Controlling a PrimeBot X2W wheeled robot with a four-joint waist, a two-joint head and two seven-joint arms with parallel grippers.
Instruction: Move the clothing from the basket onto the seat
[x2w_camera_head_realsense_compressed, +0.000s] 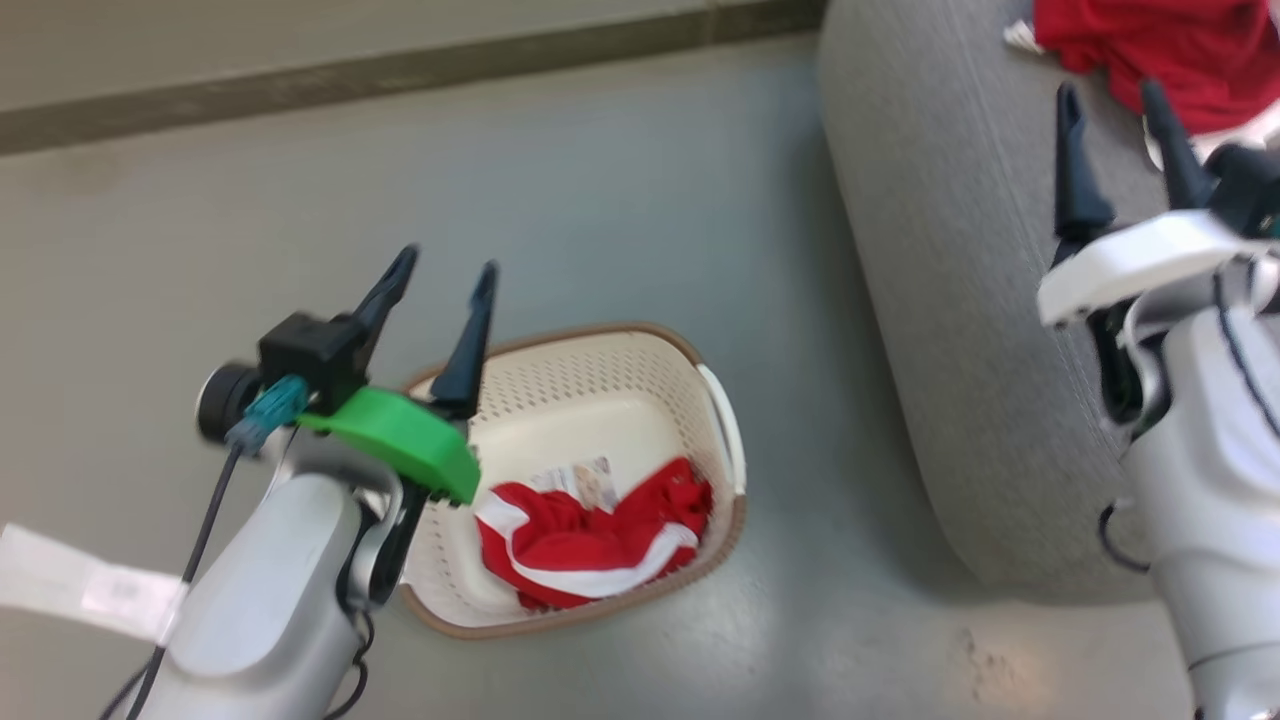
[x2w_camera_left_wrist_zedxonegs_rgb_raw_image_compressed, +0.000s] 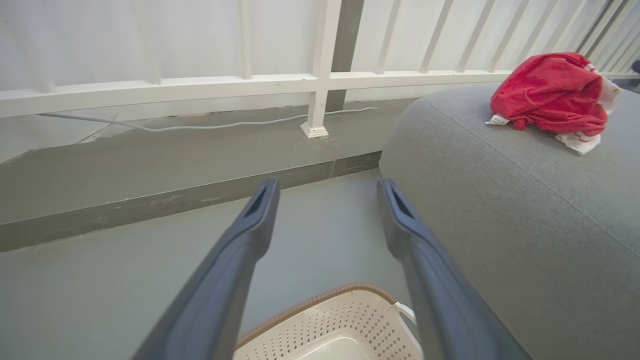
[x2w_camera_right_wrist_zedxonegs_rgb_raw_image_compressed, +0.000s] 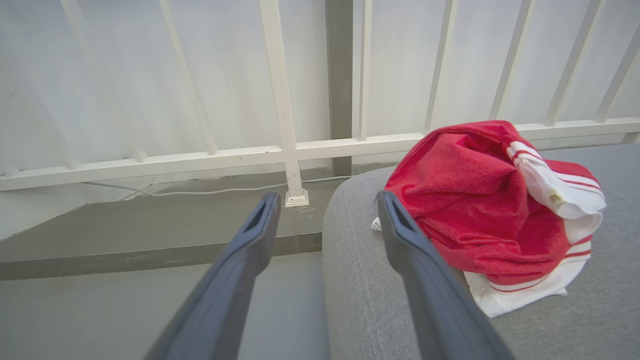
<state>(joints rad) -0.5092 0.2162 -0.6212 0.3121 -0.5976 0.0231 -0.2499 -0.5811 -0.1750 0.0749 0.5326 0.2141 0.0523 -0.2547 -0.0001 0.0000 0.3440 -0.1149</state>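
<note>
One piece of red and white striped clothing (x2w_camera_head_realsense_compressed: 590, 540) lies crumpled in the cream basket (x2w_camera_head_realsense_compressed: 715, 545) on the floor. A second red garment (x2w_camera_head_realsense_compressed: 1160, 45) (x2w_camera_left_wrist_zedxonegs_rgb_raw_image_compressed: 552, 92) (x2w_camera_right_wrist_zedxonegs_rgb_raw_image_compressed: 480, 210) rests bunched on the grey seat (x2w_camera_head_realsense_compressed: 950, 250) (x2w_camera_left_wrist_zedxonegs_rgb_raw_image_compressed: 525, 215) (x2w_camera_right_wrist_zedxonegs_rgb_raw_image_compressed: 360, 300). My left gripper (x2w_camera_head_realsense_compressed: 445, 265) (x2w_camera_left_wrist_zedxonegs_rgb_raw_image_compressed: 327, 187) hovers open and empty above the basket's far left rim (x2w_camera_left_wrist_zedxonegs_rgb_raw_image_compressed: 320, 302). Above the seat, just short of the garment there, my right gripper (x2w_camera_head_realsense_compressed: 1112, 92) (x2w_camera_right_wrist_zedxonegs_rgb_raw_image_compressed: 327, 202) is open, nothing between its fingers.
Grey floor (x2w_camera_head_realsense_compressed: 600, 180) surrounds the basket, which sits left of the seat. A raised ledge (x2w_camera_left_wrist_zedxonegs_rgb_raw_image_compressed: 150, 200) and a white railing (x2w_camera_left_wrist_zedxonegs_rgb_raw_image_compressed: 320, 75) with a loose white cable (x2w_camera_left_wrist_zedxonegs_rgb_raw_image_compressed: 200, 122) run along the far side. A sticker (x2w_camera_head_realsense_compressed: 585, 480) shows on the basket's base.
</note>
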